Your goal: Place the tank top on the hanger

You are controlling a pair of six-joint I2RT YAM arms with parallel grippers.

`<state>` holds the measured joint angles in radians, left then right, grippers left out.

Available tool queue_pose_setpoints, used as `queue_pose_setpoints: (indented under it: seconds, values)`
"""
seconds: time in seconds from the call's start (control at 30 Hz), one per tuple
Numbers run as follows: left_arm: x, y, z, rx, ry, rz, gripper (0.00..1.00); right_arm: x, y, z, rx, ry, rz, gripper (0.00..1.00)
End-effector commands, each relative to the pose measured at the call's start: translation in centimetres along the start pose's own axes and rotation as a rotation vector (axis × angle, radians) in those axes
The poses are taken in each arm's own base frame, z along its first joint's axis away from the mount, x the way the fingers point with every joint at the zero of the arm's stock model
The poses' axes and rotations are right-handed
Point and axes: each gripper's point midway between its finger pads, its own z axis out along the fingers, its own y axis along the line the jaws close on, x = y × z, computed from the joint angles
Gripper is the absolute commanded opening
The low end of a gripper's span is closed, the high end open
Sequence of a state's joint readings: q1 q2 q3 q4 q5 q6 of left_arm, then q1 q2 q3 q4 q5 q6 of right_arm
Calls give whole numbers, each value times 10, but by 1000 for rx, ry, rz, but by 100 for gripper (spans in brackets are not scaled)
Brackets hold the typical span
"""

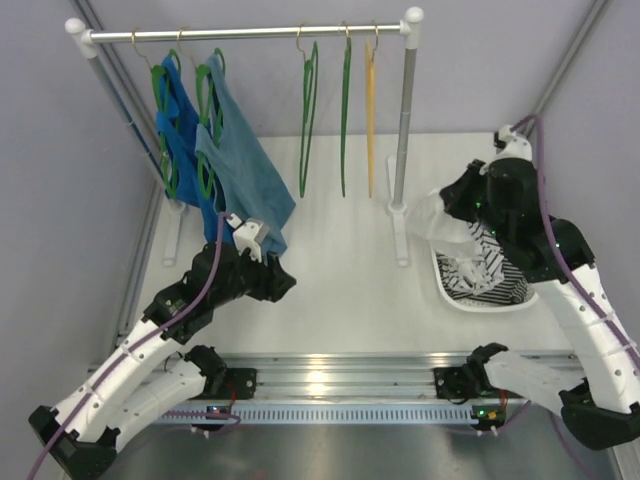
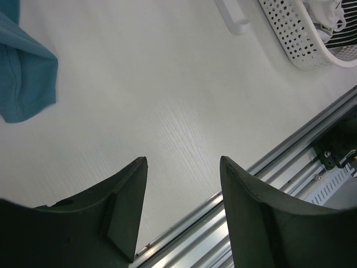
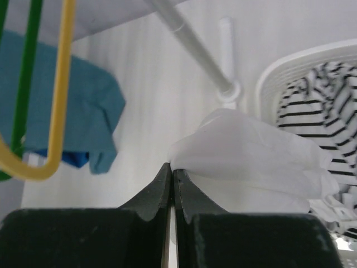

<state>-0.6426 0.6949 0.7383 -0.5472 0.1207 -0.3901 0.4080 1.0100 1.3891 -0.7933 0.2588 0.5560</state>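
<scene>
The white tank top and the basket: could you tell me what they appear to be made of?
The tank top looks like thin, soft, matte cloth, perhaps cotton: it bunches in loose folds. The basket looks like stiff white plastic, faintly glossy: its wall has even rows of moulded holes.

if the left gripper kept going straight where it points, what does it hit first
Probably the bare table: the left gripper, jaws open, points down at it, between the blue top and the basket. Depth is unclear.

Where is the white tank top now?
The tank top is on the right in the top view, pinched by the right gripper, next to the basket and the rack post.
</scene>
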Motion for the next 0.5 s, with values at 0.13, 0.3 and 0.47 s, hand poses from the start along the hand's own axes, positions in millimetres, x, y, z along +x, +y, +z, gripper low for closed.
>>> queue_pose_setpoints:
  seconds: [0.13, 0.3, 0.47]
  values:
    - [-14, 5, -5, -34, -77, 11, 60, 70, 96, -9, -211, 109, 9, 0]
    - [-20, 35, -9, -214, -118, -30, 61, 147, 156, -25, -316, 205, -68, 0]
    - [-15, 47, -5, -284, -86, -47, 62, 230, 187, -23, -424, 346, -99, 9]
